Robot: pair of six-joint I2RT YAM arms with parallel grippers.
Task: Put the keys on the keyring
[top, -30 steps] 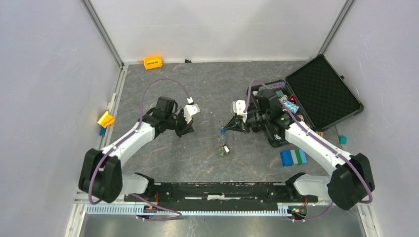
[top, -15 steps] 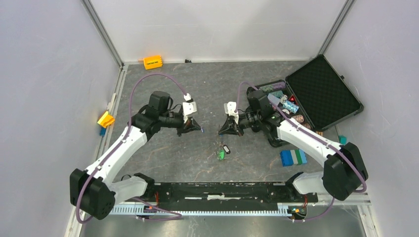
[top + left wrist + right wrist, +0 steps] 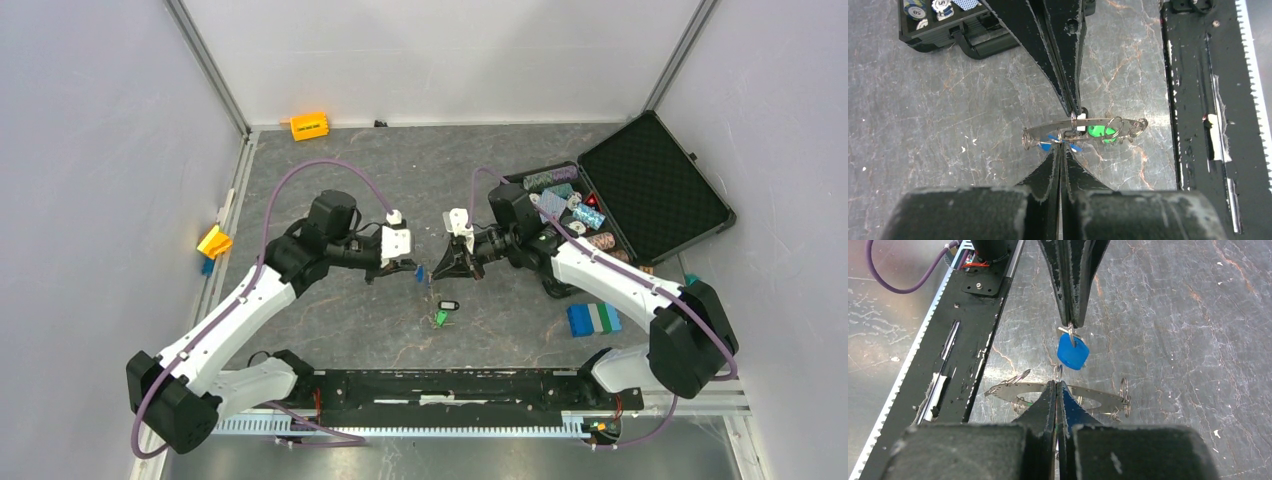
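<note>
while both arms lean in over the middle of the table point(image 3: 400, 190), the left tool point(image 3: 408, 268) & right tool point(image 3: 440, 270) face each other tip to tip, v. near but not touching. left tool: fingers pressed together, clamped on the small split ring of the blue-tag key point(image 3: 1072, 353), w/ the blue tag hanging under the tips. right tool: fingers also together, pinching the edge of the keyring point(image 3: 1108, 399), which is held up off the table & hangs roughly upright; its jagged outline shows in the right wrist view, edge-on in the left wrist view. blue tag sits just beside the keyring's rim, right by the right tool's tips; can't tell if it touches the ring. green-tag key point(image 3: 1095, 132) & black-tag key point(image 3: 448, 304) are below the keyring, toward the near edge from the tools; can't tell if they rest on the table. a couple of small split rings show along the keyring's rim. open black case point(image 3: 650, 185) sits by the table's far right corner, lid laid back, w/ striped chips point(image 3: 585, 215) in the lower half. orange block point(image 3: 309, 126) at the far edge, left of centre. yellow piece point(image 3: 214, 241) at the left edge. blue/green/white block point(image 3: 593, 318) near the right arm, toward the near right corner. black rail point(image 3: 450, 385) runs along the near edge between the arm bases.
</note>
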